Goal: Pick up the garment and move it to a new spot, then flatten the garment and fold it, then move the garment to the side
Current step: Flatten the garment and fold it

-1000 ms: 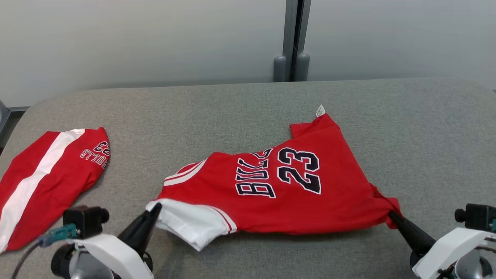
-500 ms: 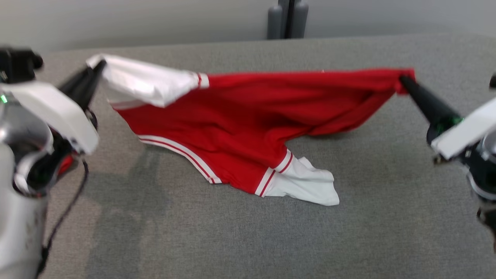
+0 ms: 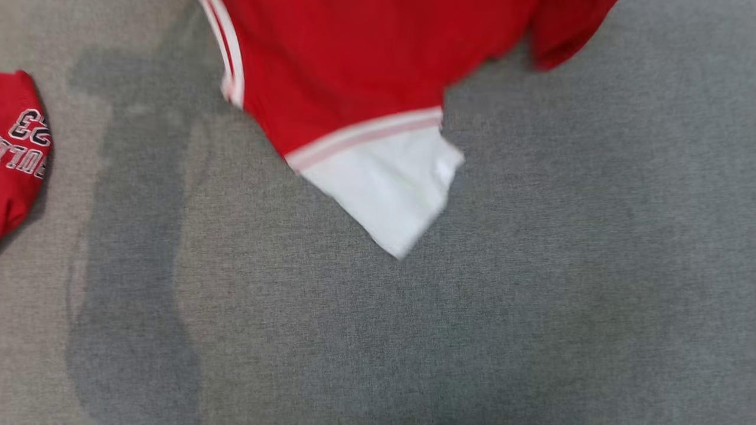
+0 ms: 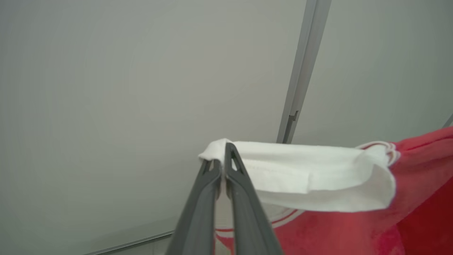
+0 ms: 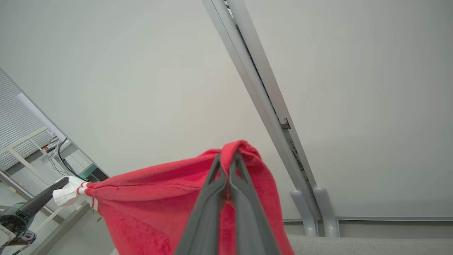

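The garment [image 3: 354, 71] hangs sideways between the arms: left gripper [image 4: 223, 159] clamped on its white sleeve, right gripper [image 5: 227, 159] on a red corner (other sleeve dangling over the surface [image 3: 531, 307]).

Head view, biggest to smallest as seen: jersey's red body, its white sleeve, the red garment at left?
1. red body
2. white sleeve
3. red garment, cropped by the frame, as is the body

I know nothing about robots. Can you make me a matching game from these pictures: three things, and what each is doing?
1. left tool
2. right tool
3. other red garment

A. lying on the grey table
B. shut on a red edge of the jersey
C. shut on the white sleeve of the jersey

Pairs: 1-C, 2-B, 3-A
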### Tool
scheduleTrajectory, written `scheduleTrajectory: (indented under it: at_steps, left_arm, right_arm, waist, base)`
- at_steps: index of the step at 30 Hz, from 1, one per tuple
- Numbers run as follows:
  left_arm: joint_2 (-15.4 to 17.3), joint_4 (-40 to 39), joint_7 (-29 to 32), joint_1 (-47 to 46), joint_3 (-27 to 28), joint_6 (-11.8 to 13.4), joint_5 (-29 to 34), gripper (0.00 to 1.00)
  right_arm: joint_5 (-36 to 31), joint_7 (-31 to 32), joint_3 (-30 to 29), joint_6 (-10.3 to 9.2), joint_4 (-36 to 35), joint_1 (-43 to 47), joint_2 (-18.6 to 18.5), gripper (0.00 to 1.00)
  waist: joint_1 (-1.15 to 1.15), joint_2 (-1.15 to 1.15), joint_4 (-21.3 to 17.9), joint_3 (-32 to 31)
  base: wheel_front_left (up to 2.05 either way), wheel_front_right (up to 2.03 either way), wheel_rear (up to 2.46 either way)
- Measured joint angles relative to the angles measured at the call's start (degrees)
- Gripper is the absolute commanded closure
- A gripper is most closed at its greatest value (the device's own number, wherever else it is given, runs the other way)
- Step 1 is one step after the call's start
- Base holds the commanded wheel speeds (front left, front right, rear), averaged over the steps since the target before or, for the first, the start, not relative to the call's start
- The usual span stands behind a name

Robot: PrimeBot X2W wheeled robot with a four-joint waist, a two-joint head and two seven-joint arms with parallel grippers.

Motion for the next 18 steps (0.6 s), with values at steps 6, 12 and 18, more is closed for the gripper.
scheduleTrajectory:
  at_steps: [6,12,18]
  left_arm:
    - [0.25,7.88,-6.76,-13.35,-2.58,0.0,1.02,1.0]
    - [-0.48,13.86,-10.58,-19.65,-4.32,0.0,0.92,1.0]
    - [-0.49,19.39,-8.82,-17.92,-9.53,-0.01,-2.81,1.0]
  right_arm:
    - [-0.54,-6.16,1.67,0.0,4.14,-12.25,1.57,1.0]
    - [-0.52,-9.25,5.2,0.0,6.88,-16.9,1.58,1.0]
    - [3.64,-8.57,11.7,0.0,7.38,-12.99,-0.27,1.0]
  waist:
    - [0.0,0.0,0.06,4.34]
    - [0.0,0.0,-0.05,4.67]
    - [0.0,0.0,0.59,2.51]
  base:
    - [0.0,0.0,0.0]
    - [0.0,0.0,0.0]
    - [0.0,0.0,0.0]
